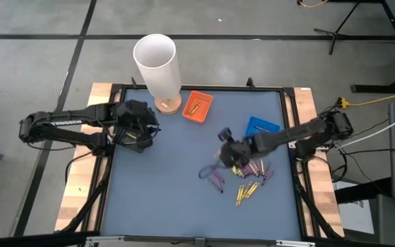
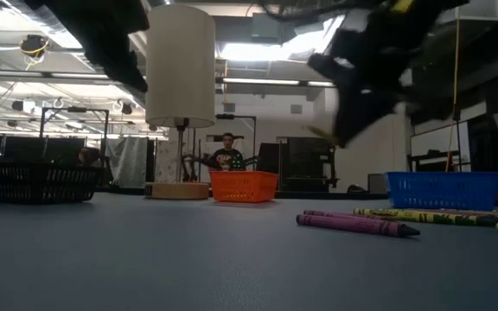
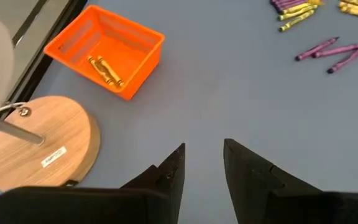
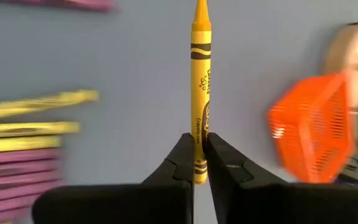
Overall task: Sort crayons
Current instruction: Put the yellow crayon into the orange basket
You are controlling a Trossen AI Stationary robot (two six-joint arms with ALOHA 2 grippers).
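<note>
Yellow crayon (image 4: 200, 93) — slim waxy stick, pinched in right claw (image 4: 199, 163), left claw (image 3: 202, 163) parted, empty.

Overhead, table-level, two wrist cameras (shared orange tray (image 1: 198, 106)).

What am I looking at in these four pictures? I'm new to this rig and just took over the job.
Two robot arms work at a blue table. One picture looks down from above, one looks level across the tabletop, and two come from cameras on the wrists. The right gripper is shut on a yellow crayon, above the loose yellow and purple crayons. The left gripper waits open near the lamp's wooden base. The orange tray holds a few yellow crayons; the blue tray stands nearby.
</note>
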